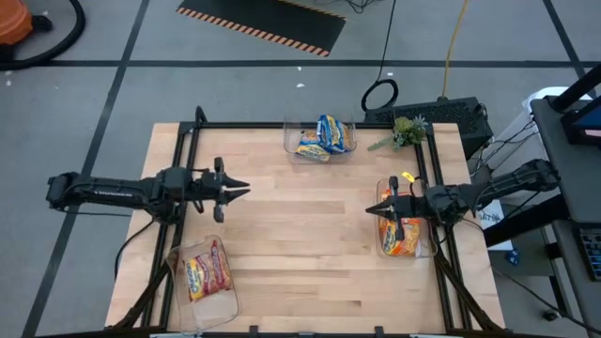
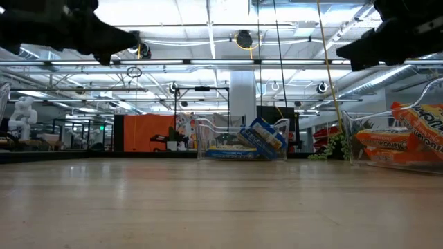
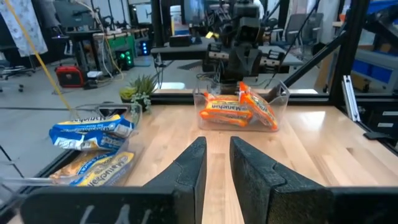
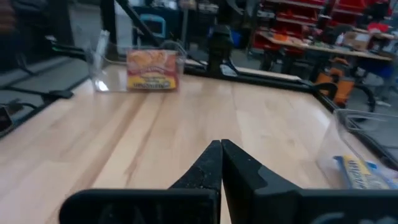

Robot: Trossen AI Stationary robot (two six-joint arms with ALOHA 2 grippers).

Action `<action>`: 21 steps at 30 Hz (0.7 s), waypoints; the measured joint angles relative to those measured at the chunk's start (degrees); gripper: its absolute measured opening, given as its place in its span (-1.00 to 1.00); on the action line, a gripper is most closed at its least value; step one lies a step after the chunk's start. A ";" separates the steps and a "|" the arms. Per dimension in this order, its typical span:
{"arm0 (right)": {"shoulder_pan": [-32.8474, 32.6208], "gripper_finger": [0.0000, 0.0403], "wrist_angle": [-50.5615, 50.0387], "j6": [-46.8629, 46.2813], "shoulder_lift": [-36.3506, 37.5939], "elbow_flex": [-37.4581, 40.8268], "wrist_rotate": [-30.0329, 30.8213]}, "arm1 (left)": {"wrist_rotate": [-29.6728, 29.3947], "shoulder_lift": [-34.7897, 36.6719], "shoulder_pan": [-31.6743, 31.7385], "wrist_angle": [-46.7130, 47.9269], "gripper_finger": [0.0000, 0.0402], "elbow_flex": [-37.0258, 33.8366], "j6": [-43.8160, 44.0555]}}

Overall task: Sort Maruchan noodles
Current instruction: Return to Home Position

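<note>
- The noodles are lying sorted by colour in three clear bins on the table (image 1: 300,253), with no packet loose on the wood.
- The blue packs (image 1: 324,136) are leaning together in the top bin (image 1: 289,131) at 12 o'clock.
- The orange packs (image 1: 402,237) are piling in the right bin (image 1: 383,252) at 3 o'clock.
- The red packs (image 1: 207,272) are standing on edge in the left bin (image 1: 225,305) at 8 o'clock.
- The left gripper (image 1: 242,191) is hovering at 9 to 10 o'clock, carrying nothing, its fingers showing a narrow gap between them.
- The right gripper (image 1: 371,208) is hanging at 3 o'clock high above the right bin's inner edge, carrying nothing, its fingers pressing together.
- The sorting is looking finished, and both arms are sitting raised off the wood.
- The packs are probably handling as light things with a stiff but brittle noodle block inside.
- The film wrapper is likely being slippery and crinkly, so a hard squeeze is risking cracked noodles.
- The best hold is probably pinching across a pack's short width near the middle, or on whichever edge is sticking up.
</note>
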State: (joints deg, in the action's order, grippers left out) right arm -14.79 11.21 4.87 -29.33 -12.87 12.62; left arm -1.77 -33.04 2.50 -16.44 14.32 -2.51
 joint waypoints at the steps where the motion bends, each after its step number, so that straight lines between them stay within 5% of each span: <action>1: 0.00 -1.00 1.48 -0.35 0.41 1.25 -0.88 | 0.09 1.00 0.00 0.02 -0.62 -0.79 0.10; 11: -0.02 -1.00 4.47 -4.90 2.98 7.18 -5.85 | 0.23 6.93 0.04 0.04 -0.62 -6.97 -0.37; 21: 2.70 -1.00 8.56 -0.12 6.22 10.85 -5.21 | 2.13 9.35 0.52 2.28 -0.62 -8.12 -2.76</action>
State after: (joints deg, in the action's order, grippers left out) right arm -12.08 19.77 4.75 -23.11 -2.02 7.41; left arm 0.37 -23.69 3.03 -14.16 6.20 -5.27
